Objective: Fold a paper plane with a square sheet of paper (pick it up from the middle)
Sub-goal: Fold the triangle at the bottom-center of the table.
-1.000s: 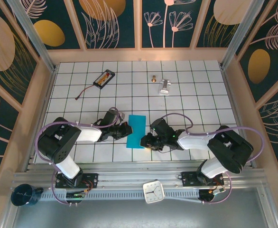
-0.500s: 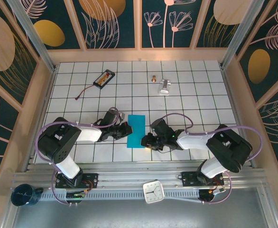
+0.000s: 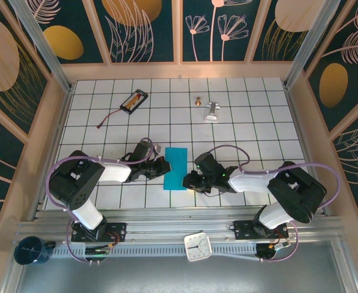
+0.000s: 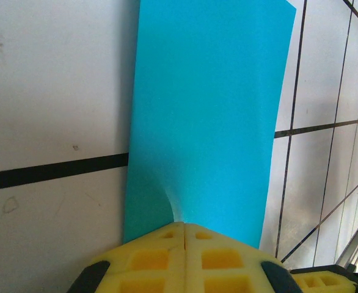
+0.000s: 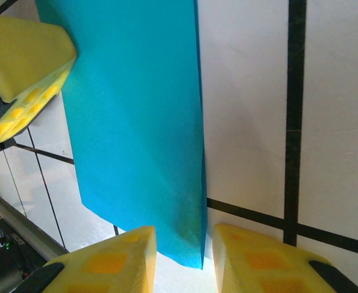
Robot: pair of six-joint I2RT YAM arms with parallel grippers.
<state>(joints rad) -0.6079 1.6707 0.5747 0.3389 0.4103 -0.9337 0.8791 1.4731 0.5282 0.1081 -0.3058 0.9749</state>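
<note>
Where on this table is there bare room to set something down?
Bare tiles: the far-right corner past the silver metal piece, and the band between the black rectangular battery pack and the folded teal-blue paper. Crowded: near centre, where left tool and right tool flank that paper.

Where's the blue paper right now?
Top view: the paper lies centre-front on the table, between the left gripper, shut on its left edge, and the open right gripper straddling its right edge.
</note>
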